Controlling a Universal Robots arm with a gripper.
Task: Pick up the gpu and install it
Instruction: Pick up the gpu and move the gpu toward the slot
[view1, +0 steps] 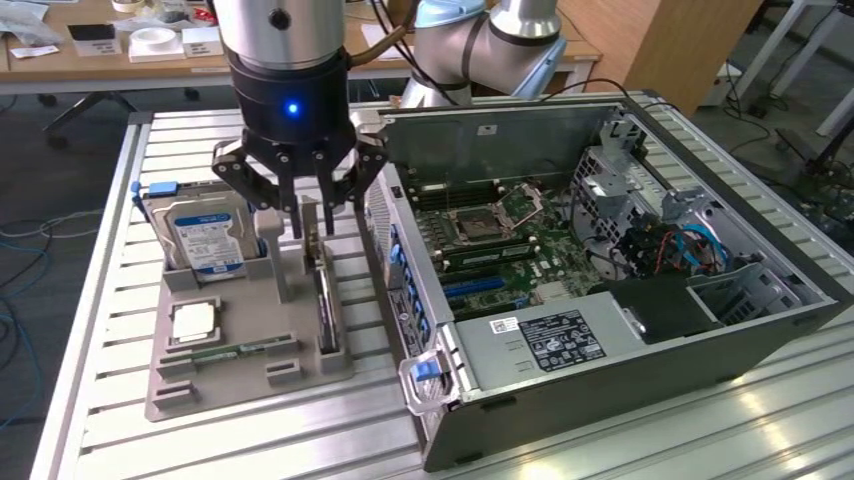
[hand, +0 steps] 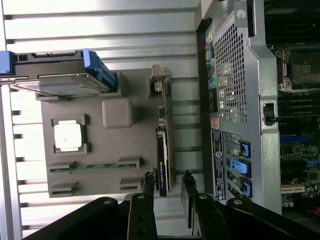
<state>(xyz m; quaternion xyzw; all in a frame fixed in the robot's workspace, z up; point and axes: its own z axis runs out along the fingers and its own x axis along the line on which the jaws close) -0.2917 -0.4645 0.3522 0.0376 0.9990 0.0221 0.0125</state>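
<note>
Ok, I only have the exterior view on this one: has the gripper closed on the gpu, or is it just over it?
Observer: Just over it. In the wrist view the gripper is open, with its fingers on either side of the gpu and a plain gap on the side toward the case.
Reviewer: Which end has the bracket? The arm hides it for me.
Observer: The silver bracket is at the end of the card toward the hard drive.
</note>
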